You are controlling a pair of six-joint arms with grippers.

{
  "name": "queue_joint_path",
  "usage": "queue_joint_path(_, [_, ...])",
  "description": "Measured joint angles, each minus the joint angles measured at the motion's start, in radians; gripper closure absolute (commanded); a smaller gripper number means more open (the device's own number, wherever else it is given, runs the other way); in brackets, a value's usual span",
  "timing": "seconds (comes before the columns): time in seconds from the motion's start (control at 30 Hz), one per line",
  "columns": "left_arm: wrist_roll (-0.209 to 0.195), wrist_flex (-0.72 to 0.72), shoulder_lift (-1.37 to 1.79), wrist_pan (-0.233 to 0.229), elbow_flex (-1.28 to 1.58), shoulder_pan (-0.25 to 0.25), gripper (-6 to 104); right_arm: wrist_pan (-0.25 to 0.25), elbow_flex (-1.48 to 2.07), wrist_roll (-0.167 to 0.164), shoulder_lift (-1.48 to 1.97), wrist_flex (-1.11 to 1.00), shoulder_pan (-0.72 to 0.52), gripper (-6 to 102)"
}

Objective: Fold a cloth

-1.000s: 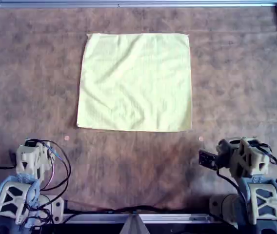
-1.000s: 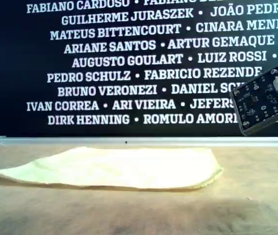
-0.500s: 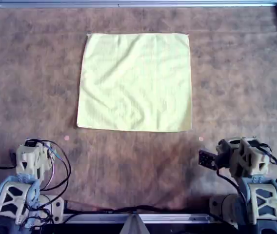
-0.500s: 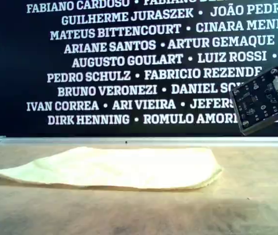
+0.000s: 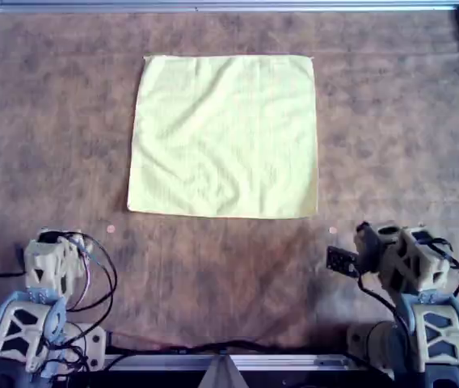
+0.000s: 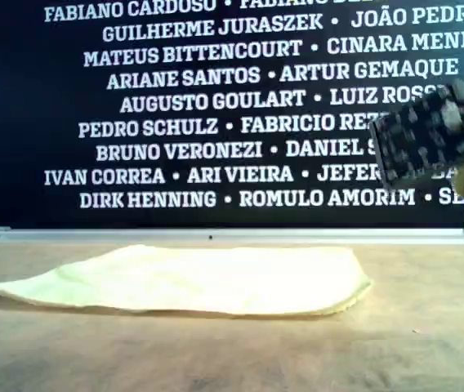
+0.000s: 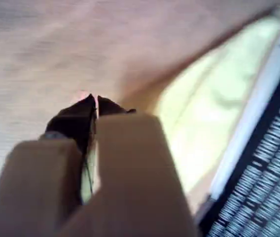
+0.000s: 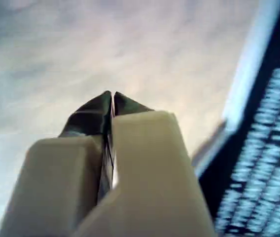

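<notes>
Overhead view shows the cloth (image 5: 224, 136), a pale yellow square with a fine ribbed weave, lying flat and unfolded on the far half of the table (image 5: 391, 121), well apart from both arms. It looks light, thin and limp, so I judge it will drape and sag once lifted and could slide on the brown mottled covering if dragged. The sensible places to take hold are the two corners along its near edge, pinched low so only one layer is caught. In the exterior view the cloth (image 6: 191, 279) lies low, with soft ripples and one corner trailing toward that view's left.

My first gripper (image 7: 93, 106) has its dark fingertips pressed together with nothing between them; its wrist view looks across bare table toward the yellow cloth (image 7: 214, 108). My second gripper (image 8: 111, 101) is likewise closed on nothing and sees table, the metal rail at its edge and the dark lettered wall. The wrist views do not settle which arm in the overhead view is which: one arm (image 5: 48, 283) sits by the near edge at that view's left, another arm (image 5: 403, 267) at its right.

Behind the table a dark wall (image 6: 216, 106) carries white names, among them "GUILHERME JURASZEK", "MATEUS BITTENCOURT", "ARIANE SANTOS", "AUGUSTO GOULART", "PEDRO SCHULZ", "BRUNO VERONEZI", "IVAN CORREA", "ARI VIEIRA", "DIRK HENNING" and "ROMULO AMORIM".
</notes>
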Motion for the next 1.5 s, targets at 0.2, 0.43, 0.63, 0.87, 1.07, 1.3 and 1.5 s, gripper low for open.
queue_joint_path(0.2, [0.0, -0.178, 0.0, 0.0, 0.0, 0.0, 99, -0.031, 0.0, 0.006, 0.0, -0.227, 0.0, 94])
queue_joint_path(0.43, [0.023, -0.213, 0.0, 0.009, 0.0, -0.006, 70, -0.049, 0.0, 0.009, 0.0, -0.287, 0.002, 68])
queue_joint_path(0.63, [0.031, -0.213, 0.0, 0.055, 0.0, -0.084, 33, -0.049, 0.0, 0.003, 0.0, -0.295, 0.005, 53])
queue_joint_path(0.87, [0.037, -0.213, -0.008, 0.052, 0.0, -0.097, 25, -0.055, -0.02, -0.003, 0.0, -0.298, 0.072, 52])
queue_joint_path(1.07, [0.032, -0.213, -0.178, 0.054, -0.017, -0.158, 25, -0.055, -0.06, -0.064, -0.095, -0.298, 0.195, 51])
queue_joint_path(1.3, [0.034, -0.213, -0.604, 0.054, -0.255, -0.17, 24, -0.055, -0.239, -0.123, -0.523, -0.287, 0.233, 51])
queue_joint_path(1.5, [0.034, -0.215, -0.9, 0.054, -0.397, -0.17, 24, -0.055, -0.414, -0.123, -0.811, -0.199, 0.235, 51])
